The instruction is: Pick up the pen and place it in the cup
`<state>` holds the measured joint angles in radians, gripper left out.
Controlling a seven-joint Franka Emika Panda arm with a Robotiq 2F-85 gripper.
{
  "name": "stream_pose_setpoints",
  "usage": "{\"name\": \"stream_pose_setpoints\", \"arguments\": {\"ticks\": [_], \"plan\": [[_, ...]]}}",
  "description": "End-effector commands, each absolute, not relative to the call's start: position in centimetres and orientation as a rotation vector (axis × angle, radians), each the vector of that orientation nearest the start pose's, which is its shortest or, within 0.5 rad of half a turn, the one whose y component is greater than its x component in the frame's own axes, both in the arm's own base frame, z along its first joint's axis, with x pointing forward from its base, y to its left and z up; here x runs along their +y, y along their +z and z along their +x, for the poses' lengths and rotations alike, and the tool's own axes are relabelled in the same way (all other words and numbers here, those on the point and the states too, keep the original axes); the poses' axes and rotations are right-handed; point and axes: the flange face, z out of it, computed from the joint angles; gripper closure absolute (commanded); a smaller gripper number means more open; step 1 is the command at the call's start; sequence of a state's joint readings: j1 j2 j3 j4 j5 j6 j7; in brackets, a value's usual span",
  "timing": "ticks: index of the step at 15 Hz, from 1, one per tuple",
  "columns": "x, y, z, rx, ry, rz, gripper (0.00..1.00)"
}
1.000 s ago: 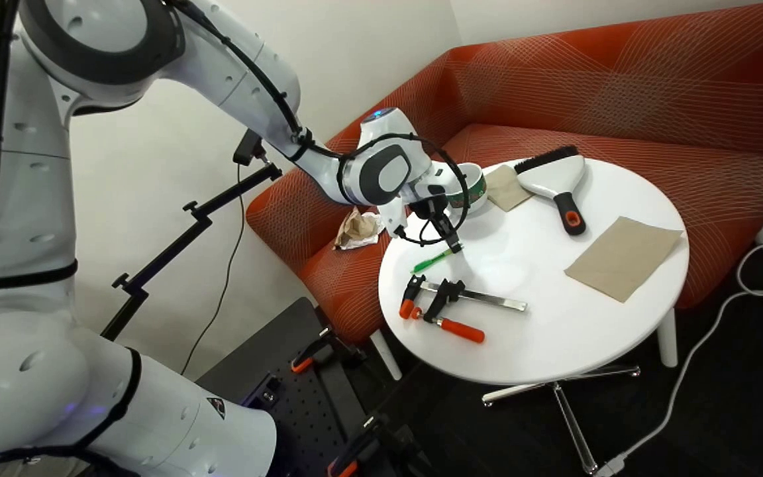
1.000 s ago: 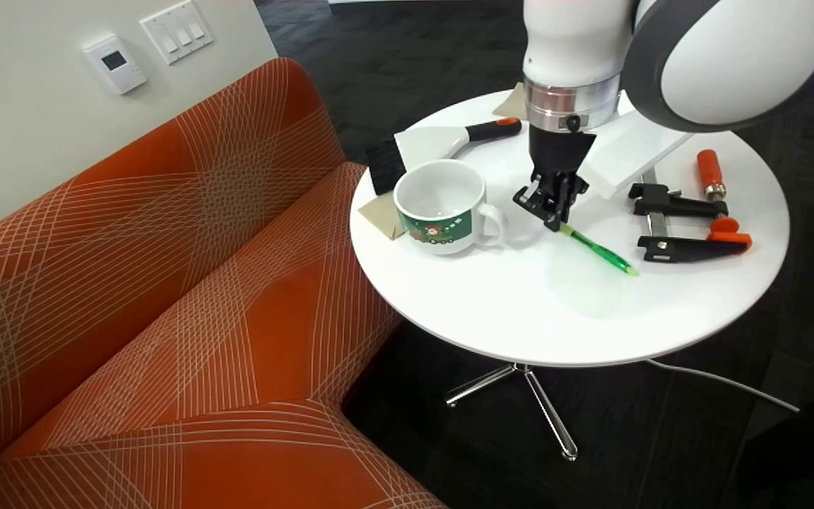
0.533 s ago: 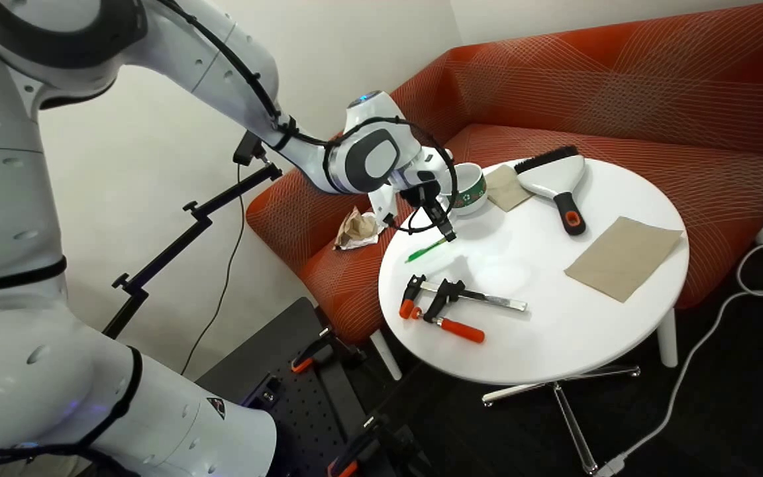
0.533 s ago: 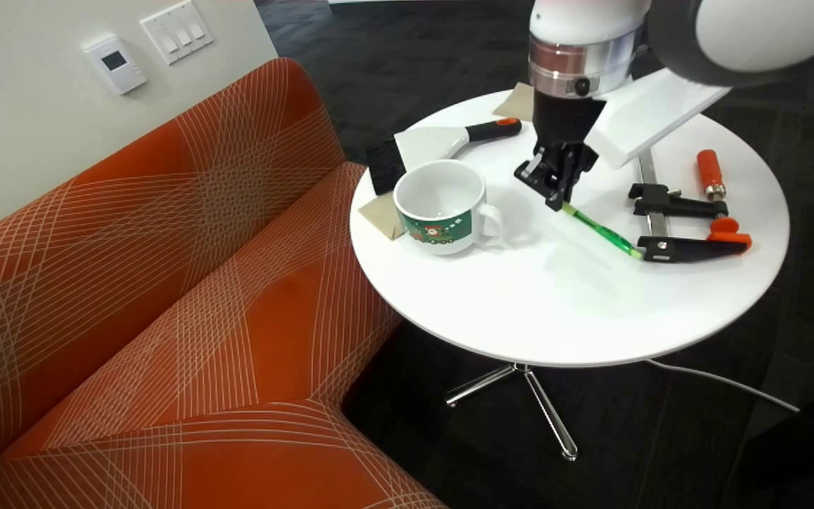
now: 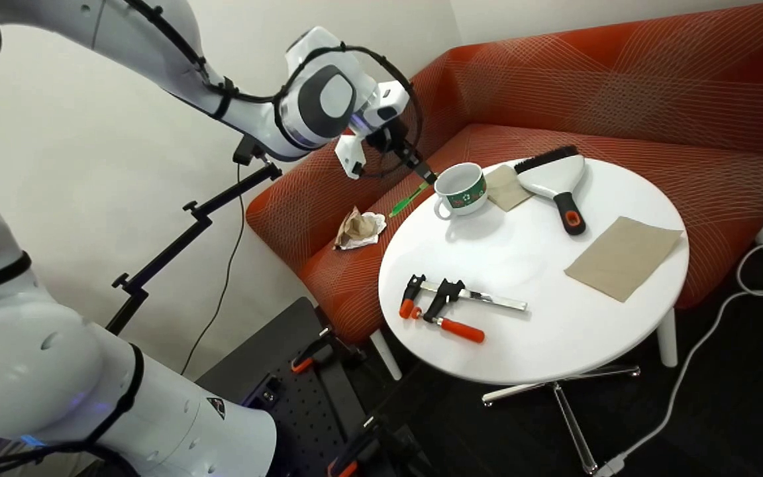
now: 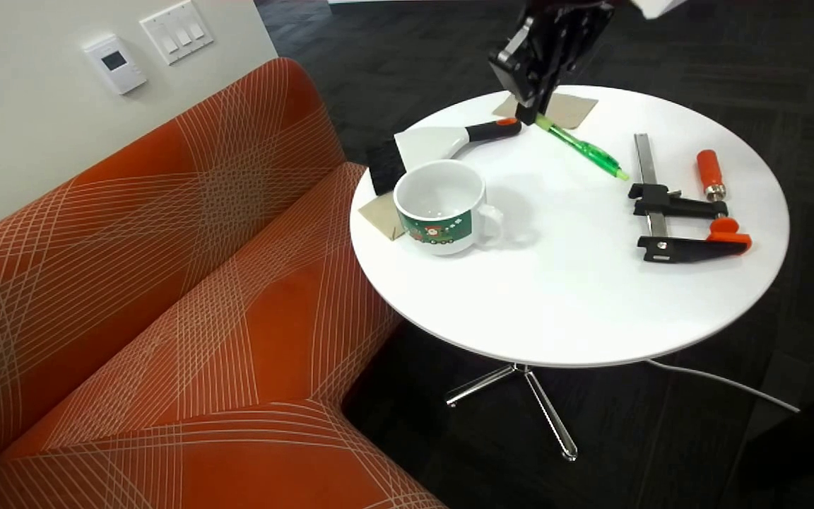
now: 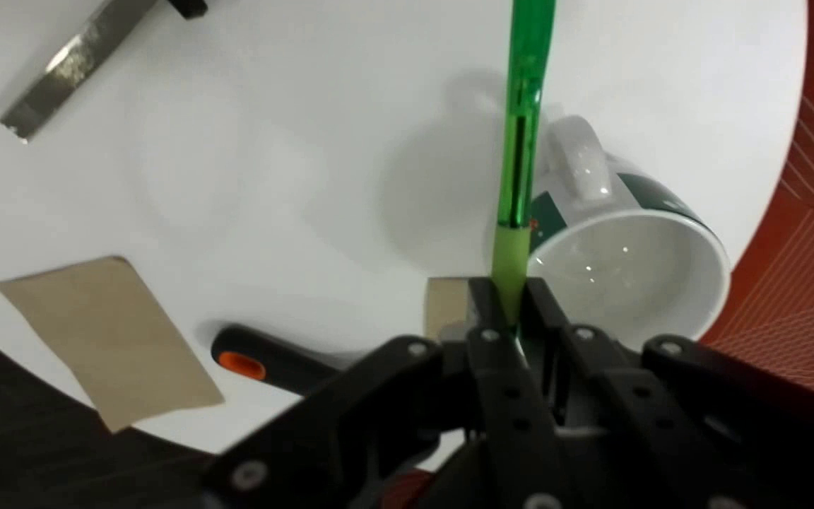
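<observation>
The green pen is held in the air above the white round table; it shows in both exterior views (image 5: pixel 410 199) (image 6: pixel 584 148) and in the wrist view (image 7: pixel 520 155). My gripper (image 5: pixel 430 177) (image 6: pixel 531 116) (image 7: pixel 509 293) is shut on the pen's light-green end, and the rest of the pen sticks out sideways, tilted slightly down. The white cup (image 5: pixel 466 197) (image 6: pixel 442 237) (image 7: pixel 633 276) with a green printed band stands upright on the table. Its visible inside is pale and holds no pen. The gripper and pen are higher than the cup and beside it, not over its opening.
A red-and-black clamp (image 5: pixel 461 295) (image 6: pixel 661 205) lies on the table (image 5: pixel 527 344). A white brush with a black handle (image 5: pixel 563 185) (image 6: pixel 442 141) and brown paper pieces (image 5: pixel 623 258) lie there too. The orange sofa (image 6: pixel 202 318) borders the table.
My gripper has lifted the pen from low over the table to well above it. The arm has moved up and back. The cup has stayed in place.
</observation>
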<state>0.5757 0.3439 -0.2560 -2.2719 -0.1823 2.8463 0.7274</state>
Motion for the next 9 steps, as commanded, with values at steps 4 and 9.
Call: {"name": "stream_pose_setpoints", "arguments": {"ticks": [4,9], "plan": [[21.7,29.7,52.4,-0.235,-0.577,-3.054,0.97],[24.1,31.1,53.5,-0.664,-0.633,-2.936,0.97]]}}
